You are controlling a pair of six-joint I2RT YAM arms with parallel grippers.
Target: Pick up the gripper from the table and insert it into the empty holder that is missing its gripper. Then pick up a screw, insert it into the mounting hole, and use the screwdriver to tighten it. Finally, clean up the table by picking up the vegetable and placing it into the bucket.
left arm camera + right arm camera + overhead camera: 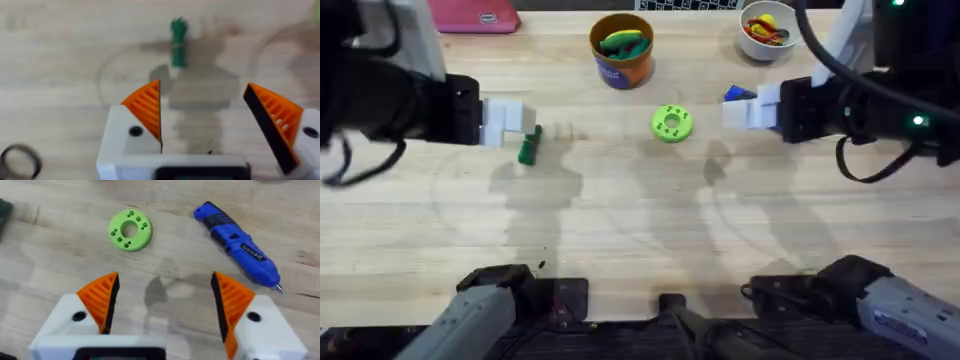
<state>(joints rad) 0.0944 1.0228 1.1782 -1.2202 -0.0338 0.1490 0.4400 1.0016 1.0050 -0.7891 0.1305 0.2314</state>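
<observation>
Two arms are hovering over the table point(640, 250), largest items first. The left gripper point(202, 122) is standing with fingers apart, holding nothing; the right gripper point(165, 305) is likewise spread and empty. The bucket point(622, 50) is sitting at 12 o'clock, holding a green-and-yellow toy. The screwdriver point(237, 245) is lying at 2 o'clock beside the right gripper. The holder point(671, 123) is resting just right of centre. The vegetable point(529, 147) is lying at 10 o'clock by the left gripper.
</observation>
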